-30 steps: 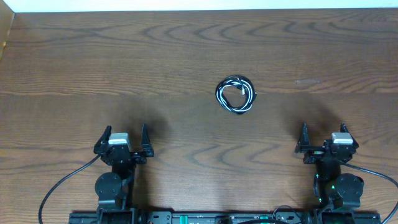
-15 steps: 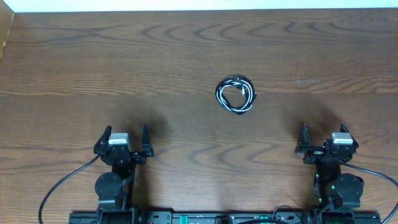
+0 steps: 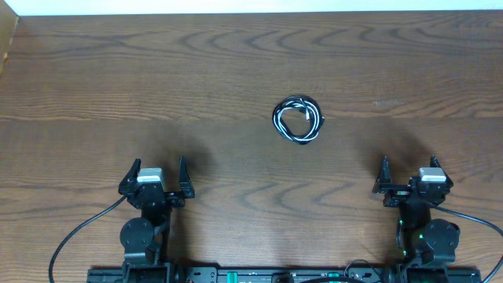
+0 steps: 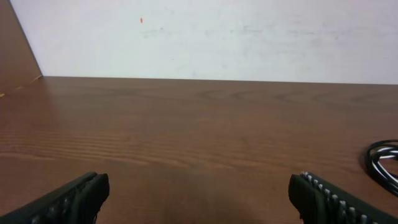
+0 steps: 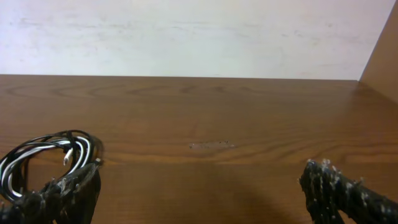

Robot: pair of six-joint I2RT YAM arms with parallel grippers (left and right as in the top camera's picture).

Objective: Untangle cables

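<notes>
The black and white cables (image 3: 299, 120) lie wound together in one small coil on the wooden table, right of centre. The coil shows at the right edge of the left wrist view (image 4: 384, 163) and at the lower left of the right wrist view (image 5: 43, 160). My left gripper (image 3: 156, 174) is open and empty near the front edge, well left of the coil. My right gripper (image 3: 410, 174) is open and empty near the front edge, right of the coil. Its left finger overlaps the coil's near side in the right wrist view.
The wooden table (image 3: 196, 71) runs back to a white wall (image 4: 217, 37). A raised wooden side board stands at the far left (image 4: 15, 50) and another at the far right (image 5: 382, 56). Thick black arm cables (image 3: 75, 236) trail at the front.
</notes>
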